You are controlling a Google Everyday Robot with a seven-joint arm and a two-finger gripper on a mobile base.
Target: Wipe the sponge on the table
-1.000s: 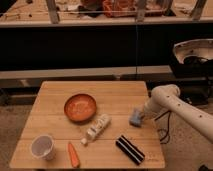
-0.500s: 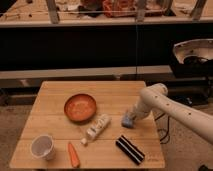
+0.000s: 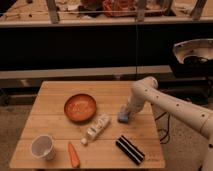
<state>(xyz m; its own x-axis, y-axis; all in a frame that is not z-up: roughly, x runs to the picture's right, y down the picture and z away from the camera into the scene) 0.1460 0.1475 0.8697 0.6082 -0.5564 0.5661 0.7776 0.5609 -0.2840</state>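
White arm [image 3: 172,104] extended from right, elbow [image 3: 145,88] raised, gripper [image 3: 125,113] pointing down below it.

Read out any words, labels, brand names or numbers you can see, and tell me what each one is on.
No text here can be read.
white bottle: any label is too blurred to read.
cup and black striped block: no print shows.
The gripper is down at the sponge on the table; neither shows markings.
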